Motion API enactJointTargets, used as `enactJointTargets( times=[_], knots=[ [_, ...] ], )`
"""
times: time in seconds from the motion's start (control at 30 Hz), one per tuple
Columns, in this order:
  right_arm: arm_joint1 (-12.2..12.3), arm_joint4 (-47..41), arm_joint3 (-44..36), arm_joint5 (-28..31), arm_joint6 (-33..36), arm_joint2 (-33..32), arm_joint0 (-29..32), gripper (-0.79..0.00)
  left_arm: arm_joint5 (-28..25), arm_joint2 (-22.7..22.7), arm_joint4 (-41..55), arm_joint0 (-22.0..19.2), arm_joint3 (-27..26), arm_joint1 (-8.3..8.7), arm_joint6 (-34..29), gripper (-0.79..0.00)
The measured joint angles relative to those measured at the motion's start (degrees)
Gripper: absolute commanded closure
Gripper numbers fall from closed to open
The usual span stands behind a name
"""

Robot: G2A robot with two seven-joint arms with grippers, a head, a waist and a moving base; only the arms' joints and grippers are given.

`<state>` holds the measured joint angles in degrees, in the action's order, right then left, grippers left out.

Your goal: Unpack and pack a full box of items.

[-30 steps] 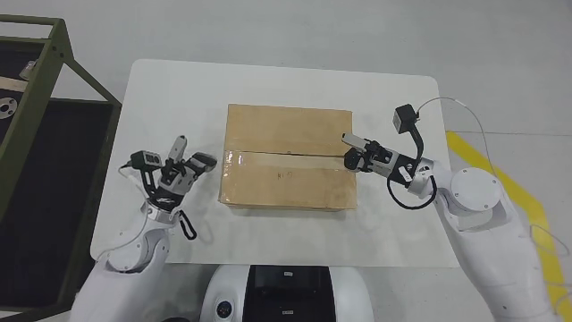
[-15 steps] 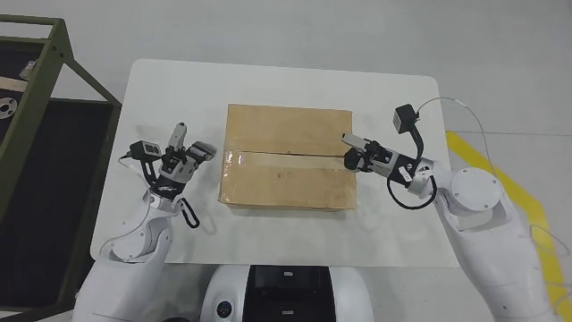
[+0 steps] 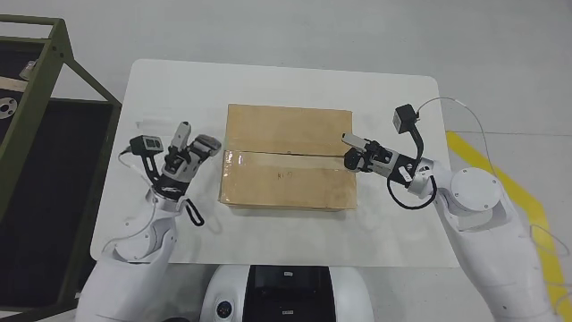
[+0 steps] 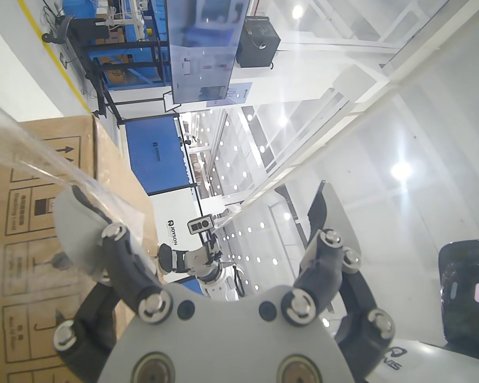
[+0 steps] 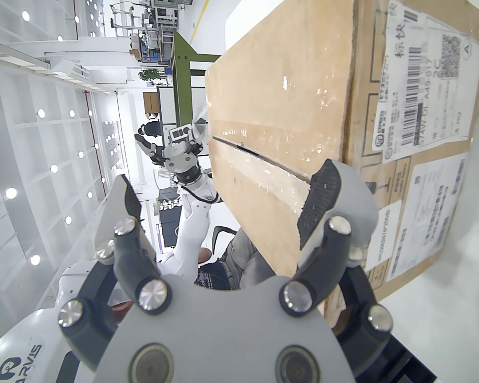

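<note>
A closed cardboard box (image 3: 286, 130) lies in the middle of the white table (image 3: 295, 233), with clear tape (image 3: 286, 154) along its top seam. My left gripper (image 3: 195, 140) is open at the box's left end, close to the seam. In the left wrist view a loose strip of clear tape (image 4: 44, 153) runs from the box (image 4: 24, 217) across one finger (image 4: 78, 217) of the left gripper (image 4: 199, 213). My right gripper (image 3: 351, 150) is open at the right end, one finger (image 5: 327, 189) against the box's (image 5: 283, 93) top edge by the seam.
A green metal rack (image 3: 54, 63) with a dark shelf stands off the table's left side. Shipping labels (image 5: 427, 93) cover the box's right end face. Bare table surrounds the box on every side.
My left gripper has moved away from the table's front edge and slightly toward the box's left end. The right arm and the box have stayed still.
</note>
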<state>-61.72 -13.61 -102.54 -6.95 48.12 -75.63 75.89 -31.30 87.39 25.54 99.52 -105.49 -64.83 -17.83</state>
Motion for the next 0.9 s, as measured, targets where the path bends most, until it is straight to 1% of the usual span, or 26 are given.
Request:
enactJointTargets(
  times=[0.17,0.37,0.67,0.77,0.9],
  knots=[
    [0.0,0.0,0.0,0.0,0.0,0.0,0.0,-0.785,-1.0,-0.3,-2.3,0.4,-1.3,-0.23,0.5,-0.785],
    [0.0,0.0,0.0,0.0,0.0,0.0,0.0,-0.785,-0.5,-1.7,-6.0,0.1,-3.2,-0.49,0.3,-0.785],
    [0.0,0.0,0.0,0.0,0.0,0.0,0.0,-0.785,1.5,-5.6,-14.5,-0.9,-7.0,-0.94,-0.1,-0.785],
    [0.0,0.0,0.0,0.0,0.0,0.0,0.0,-0.785,3.2,-7.6,-18.2,-1.4,-8.1,-1.19,0.9,-0.785],
    [0.0,0.0,0.0,0.0,0.0,0.0,0.0,-0.785,4.1,-9.1,-21.1,-2.0,-9.5,-1.47,2.9,-0.785]
  ],
)
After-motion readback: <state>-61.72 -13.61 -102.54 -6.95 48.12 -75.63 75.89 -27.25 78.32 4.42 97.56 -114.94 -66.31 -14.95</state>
